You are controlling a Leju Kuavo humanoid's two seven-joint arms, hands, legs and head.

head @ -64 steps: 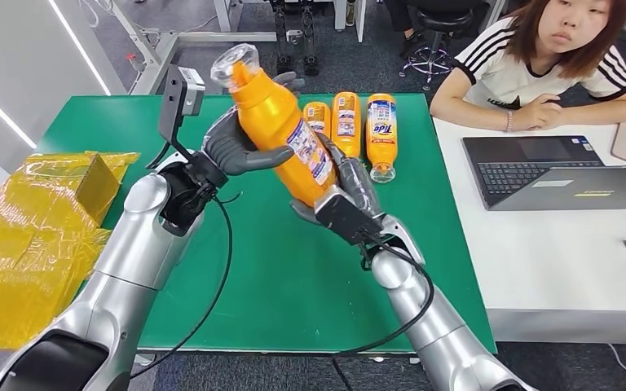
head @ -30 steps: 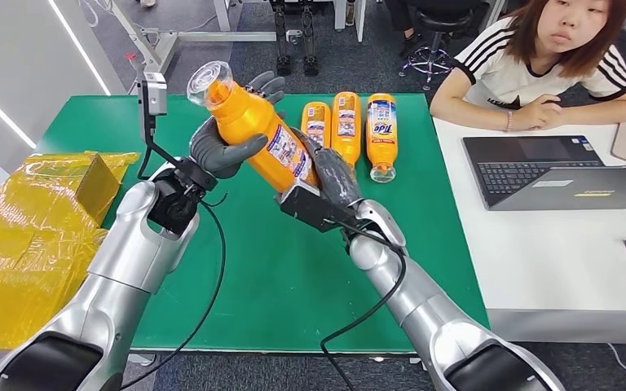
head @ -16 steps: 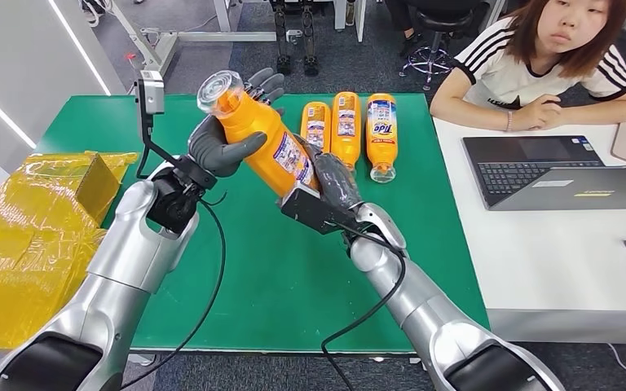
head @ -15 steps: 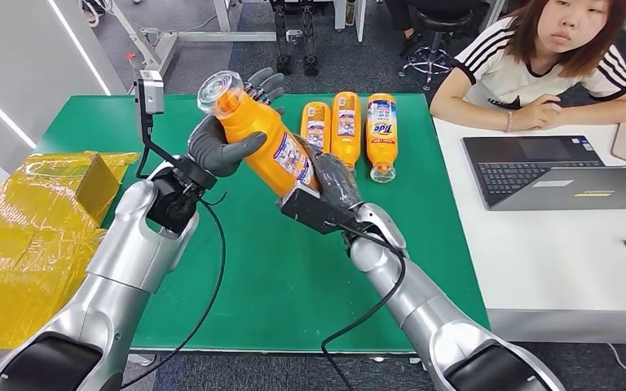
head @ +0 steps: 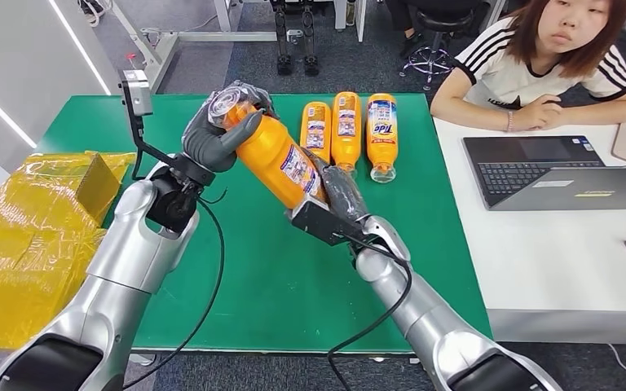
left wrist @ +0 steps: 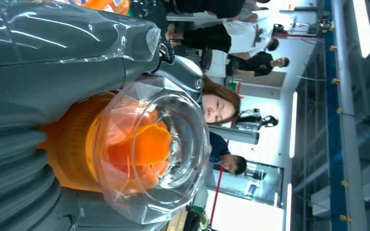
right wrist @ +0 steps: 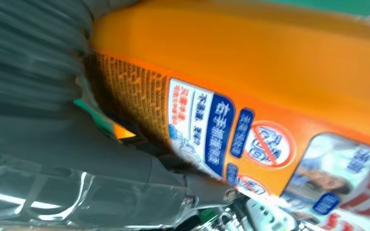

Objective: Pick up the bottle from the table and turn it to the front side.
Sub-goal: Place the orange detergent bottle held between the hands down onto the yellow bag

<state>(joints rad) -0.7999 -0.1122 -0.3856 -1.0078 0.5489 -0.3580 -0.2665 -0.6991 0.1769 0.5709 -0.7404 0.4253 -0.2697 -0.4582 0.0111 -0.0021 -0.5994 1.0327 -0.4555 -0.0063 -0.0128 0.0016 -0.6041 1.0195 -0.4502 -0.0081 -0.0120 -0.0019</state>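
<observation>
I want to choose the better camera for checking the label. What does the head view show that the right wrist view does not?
Head view alone: the left hand gripping the bottle's neck, three more bottles lying on the green table, a laptop and a seated person. Right wrist view alone: the label's printed panels close up, though blurred. Both: the orange bottle held by the right hand.

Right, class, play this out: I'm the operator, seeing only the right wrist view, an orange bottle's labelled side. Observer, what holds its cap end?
Observer: The left hand grips the bottle at its neck, below the clear cap.
Operator: Is it off the table?
Observer: Yes, held tilted above the green table, cap end up.
Operator: Anything else there?
Observer: Three other bottles lie side by side at the far edge.
</observation>
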